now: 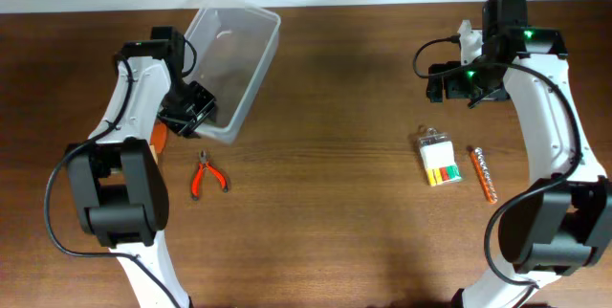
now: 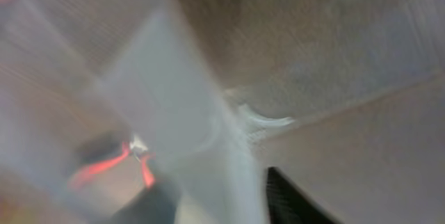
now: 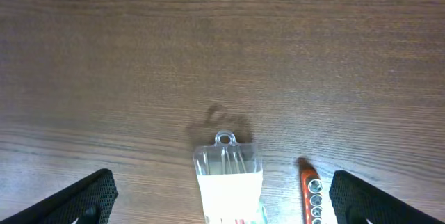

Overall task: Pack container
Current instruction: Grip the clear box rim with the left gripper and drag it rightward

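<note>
The container, a clear lidless bin, lies askew at the back left of the table. My left gripper sits at its near left corner. In the blurred left wrist view the container's wall fills the gap between the two dark fingers of my left gripper, which is closing on it. My right gripper hovers open at the back right. In the right wrist view my right gripper stands wide open above a small clear packet, touching nothing.
Red-handled pliers lie in front of the container, seen through its wall as red handles. The packet and an orange socket rail lie side by side at the right. An orange object pokes out beside the left arm.
</note>
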`<action>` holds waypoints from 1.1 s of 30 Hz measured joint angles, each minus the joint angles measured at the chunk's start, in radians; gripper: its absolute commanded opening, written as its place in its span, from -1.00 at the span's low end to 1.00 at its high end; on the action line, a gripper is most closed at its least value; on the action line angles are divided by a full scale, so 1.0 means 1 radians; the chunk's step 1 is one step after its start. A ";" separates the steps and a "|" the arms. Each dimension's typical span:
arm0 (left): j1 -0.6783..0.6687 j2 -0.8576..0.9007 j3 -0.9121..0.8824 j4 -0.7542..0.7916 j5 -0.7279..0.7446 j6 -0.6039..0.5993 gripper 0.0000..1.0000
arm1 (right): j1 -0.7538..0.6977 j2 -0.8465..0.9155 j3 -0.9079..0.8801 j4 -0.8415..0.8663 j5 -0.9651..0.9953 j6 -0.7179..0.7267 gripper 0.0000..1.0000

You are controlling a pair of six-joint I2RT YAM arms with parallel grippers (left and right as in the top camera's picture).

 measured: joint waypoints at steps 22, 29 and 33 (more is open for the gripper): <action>0.003 0.000 0.003 0.001 0.056 0.011 -0.79 | 0.000 0.000 0.000 0.000 0.000 0.001 0.97; 0.003 0.002 0.125 -0.031 0.062 0.089 -0.83 | 0.000 0.000 0.000 0.000 0.000 0.000 0.97; 0.003 0.003 0.269 -0.086 0.059 0.148 -0.84 | 0.000 0.000 0.000 0.000 0.000 0.001 0.97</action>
